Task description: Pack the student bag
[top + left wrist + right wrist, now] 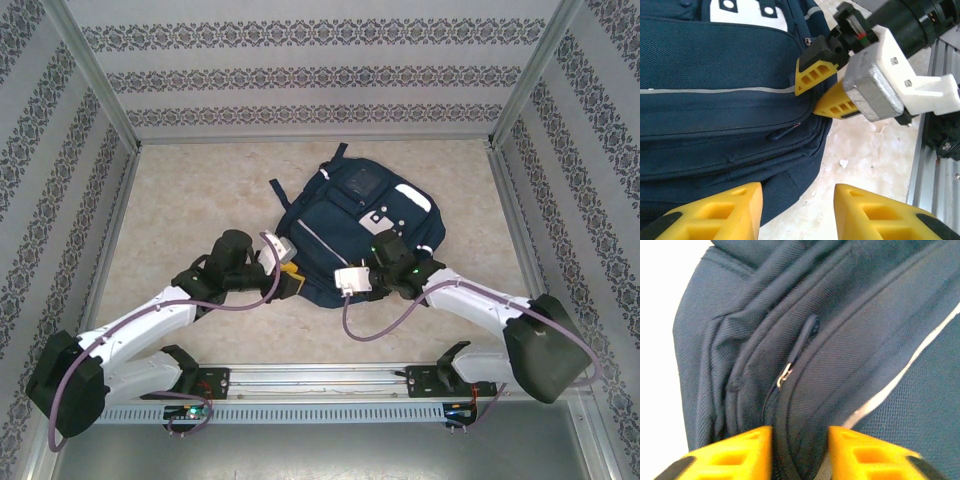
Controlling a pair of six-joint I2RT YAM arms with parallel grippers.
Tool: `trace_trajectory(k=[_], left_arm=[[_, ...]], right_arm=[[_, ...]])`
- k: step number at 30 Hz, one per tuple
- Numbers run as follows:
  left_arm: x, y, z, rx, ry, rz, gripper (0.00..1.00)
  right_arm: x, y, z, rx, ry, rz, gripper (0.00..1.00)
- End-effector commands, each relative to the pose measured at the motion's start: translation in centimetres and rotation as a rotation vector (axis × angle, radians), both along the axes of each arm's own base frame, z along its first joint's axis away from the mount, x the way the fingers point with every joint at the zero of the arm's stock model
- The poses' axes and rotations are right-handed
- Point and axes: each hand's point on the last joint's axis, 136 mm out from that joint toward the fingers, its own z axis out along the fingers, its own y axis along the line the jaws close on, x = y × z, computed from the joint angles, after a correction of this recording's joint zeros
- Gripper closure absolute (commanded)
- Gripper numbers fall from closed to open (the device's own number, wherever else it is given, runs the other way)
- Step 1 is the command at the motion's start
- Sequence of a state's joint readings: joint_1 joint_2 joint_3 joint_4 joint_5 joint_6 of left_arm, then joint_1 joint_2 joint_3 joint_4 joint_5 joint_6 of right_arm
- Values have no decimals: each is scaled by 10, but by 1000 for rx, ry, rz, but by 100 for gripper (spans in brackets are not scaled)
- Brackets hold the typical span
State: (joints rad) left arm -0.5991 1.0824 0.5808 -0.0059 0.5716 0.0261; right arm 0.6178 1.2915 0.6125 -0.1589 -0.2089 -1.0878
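Navy fabric backpack [350, 225] lies front-up before you, long axis near-to-far, handle [340, 152] farthest; right claw [800, 435] closes on its zipper seam [790, 385], left claw [796, 190] stands spread

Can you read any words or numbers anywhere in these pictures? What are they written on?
No words or numbers can be read here.
Large dark navy fabric backpack: its white patches carry small dark marks, too small to read.
Striped patterned wallpaper: only ornaments, no letters.
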Motion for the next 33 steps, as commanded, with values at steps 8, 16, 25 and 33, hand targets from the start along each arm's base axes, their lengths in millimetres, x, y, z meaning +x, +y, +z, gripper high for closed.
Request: trace_trajectory(k=[8, 16, 25, 33], left_arm=[[-7, -30, -2, 67, -241, -267, 60], [19, -48, -2, 169, -333, -299, 63], [20, -67, -29, 110, -416, -405, 65], [48, -74, -37, 148, -438, -330, 69]], right_arm=[[14, 10, 54, 374, 3, -91, 100], [6, 13, 66, 445, 6, -64, 100], [-7, 21, 77, 511, 27, 15, 100], [-17, 26, 80, 522, 23, 71, 100]])
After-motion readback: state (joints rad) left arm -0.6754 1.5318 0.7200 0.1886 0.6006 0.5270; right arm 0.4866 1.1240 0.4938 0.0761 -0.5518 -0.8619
